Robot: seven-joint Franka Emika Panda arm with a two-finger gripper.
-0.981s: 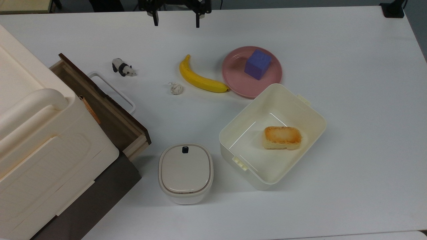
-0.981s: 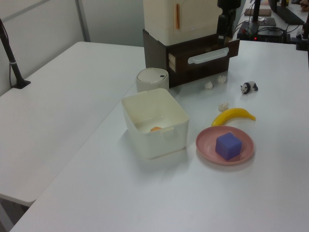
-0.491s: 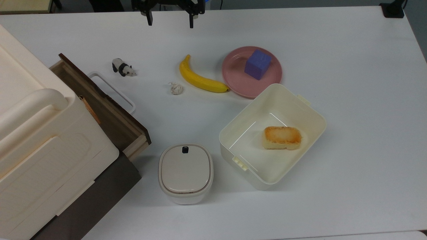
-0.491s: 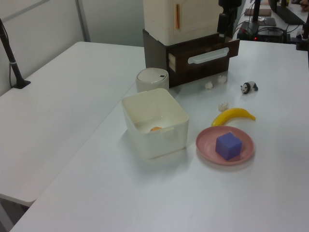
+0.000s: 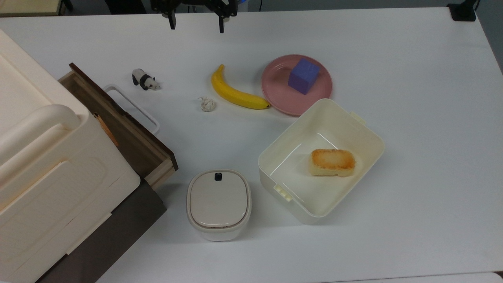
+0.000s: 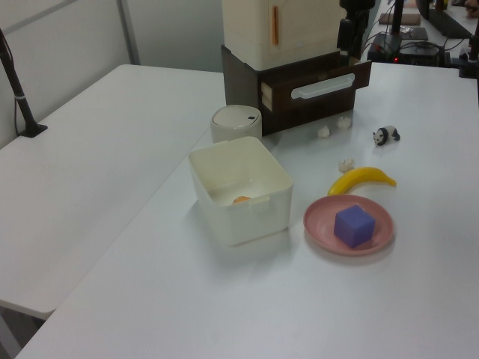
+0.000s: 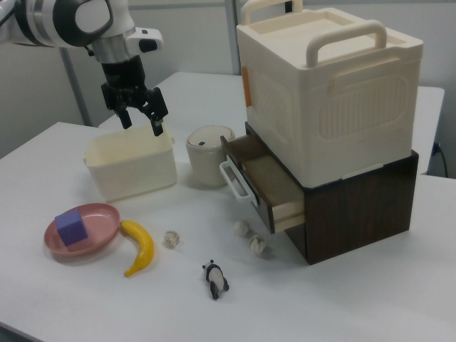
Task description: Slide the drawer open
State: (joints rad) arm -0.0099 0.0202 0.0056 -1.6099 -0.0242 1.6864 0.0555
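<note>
The dark brown drawer [image 5: 131,135] stands partly pulled out of the brown cabinet, under the big cream box. Its white loop handle [image 5: 134,108] points toward the table's middle. In the right view the drawer [image 7: 263,184] shows its light wood side and its inside. My gripper [image 5: 196,24] hangs open at the top view's upper edge, well apart from the handle. The right view has the gripper [image 7: 143,125] in the air in front of the cream tub, left of the drawer, fingers spread and holding nothing. The left view places the gripper [image 6: 346,37] in the air, overlapping the drawer's right end in the picture.
A toy panda [image 5: 145,79], a crumpled ball [image 5: 207,104] and a banana [image 5: 235,93] lie between gripper and drawer. A pink plate [image 5: 278,96] carries a purple cube [image 5: 303,75]. The cream tub [image 5: 353,125] holds bread [image 5: 332,162]. A lidded pot [image 5: 219,203] stands near the drawer's corner.
The gripper has drifted toward the top view's left, staying open. The drawer and everything on the table have kept their places.
</note>
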